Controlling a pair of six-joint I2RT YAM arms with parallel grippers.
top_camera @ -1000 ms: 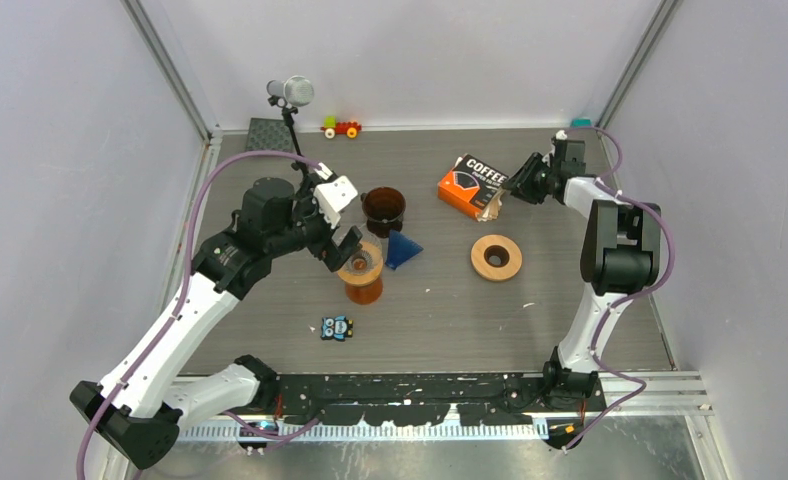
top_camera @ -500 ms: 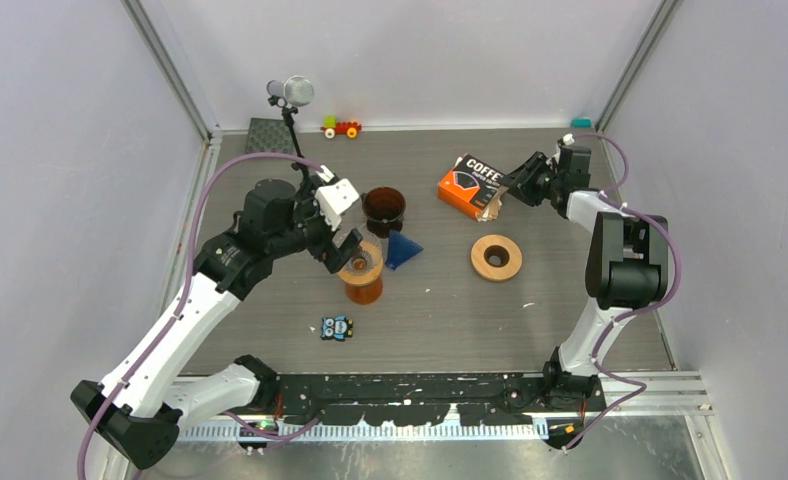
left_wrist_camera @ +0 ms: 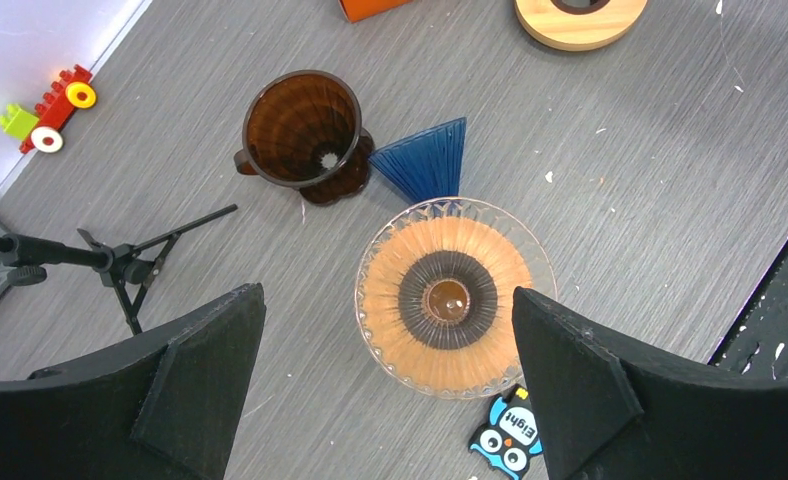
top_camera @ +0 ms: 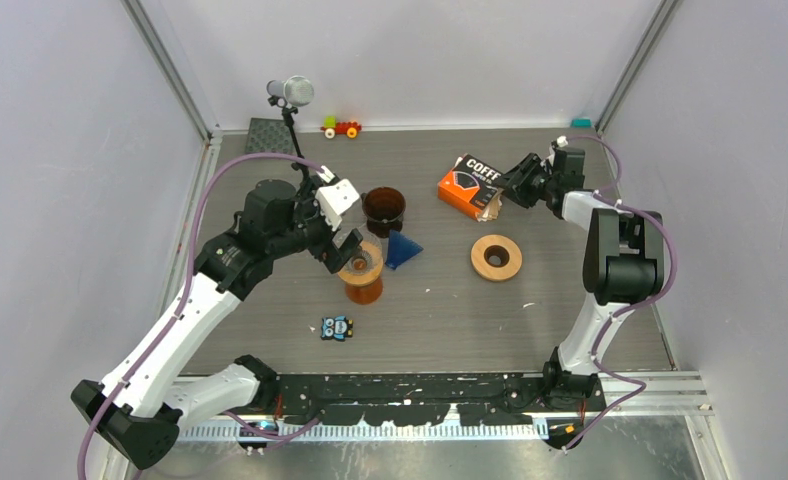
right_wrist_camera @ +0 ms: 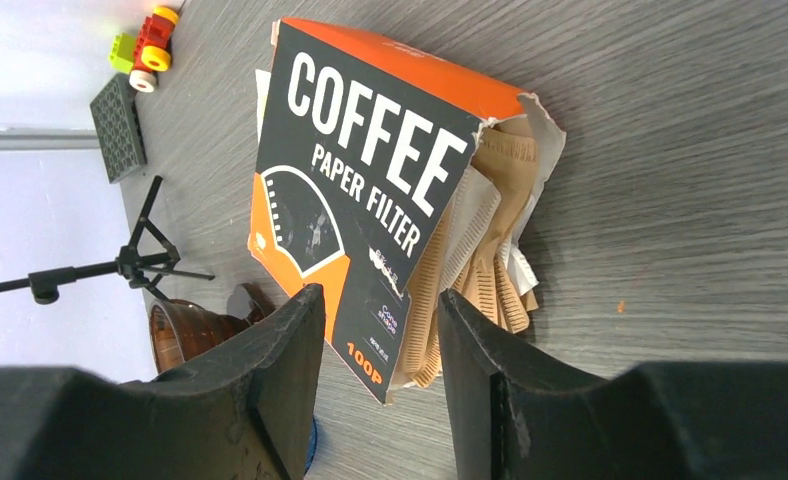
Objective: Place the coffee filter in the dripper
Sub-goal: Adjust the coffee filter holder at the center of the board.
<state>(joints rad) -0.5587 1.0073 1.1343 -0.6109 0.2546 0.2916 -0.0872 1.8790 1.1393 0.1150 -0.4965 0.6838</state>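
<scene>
Far left at the back of the grey wood-grain table (top_camera: 430, 310) stands a small silver microphone on a black tripod (top_camera: 290, 92). A dark grey studded plate (top_camera: 270, 135) lies at its foot, and a red-and-green toy brick car (top_camera: 341, 127) sits just to the right, against the wall.

The left hand (top_camera: 338, 248) hovers with its black fingers (left_wrist_camera: 200, 380) spread wide apart and nothing between them. Directly below it is the clear fluted glass dripper on an amber base (left_wrist_camera: 455, 297), upright and holding no paper. A little blue owl sticker (left_wrist_camera: 510, 437) lies on the near side of it.

Just behind is the brown ribbed plastic cone dripper (left_wrist_camera: 303, 130), mouth up. A blue pleated fan-shaped piece (left_wrist_camera: 425, 160) lies flat beside it, its narrow end toward the clear glass dripper.

Further right, the orange-and-black "COFFEE PAPER FILTER" box (right_wrist_camera: 370, 190) lies on the table with its end torn open. The brown paper coffee filters (right_wrist_camera: 480, 250) spill out of that end. A round wooden ring (top_camera: 496, 257) lies nearer the arms, well apart from the box.

The right hand (right_wrist_camera: 382, 310) sits low at the box's open end, fingers parted around its corner. Whether they touch it, I can't tell.
</scene>
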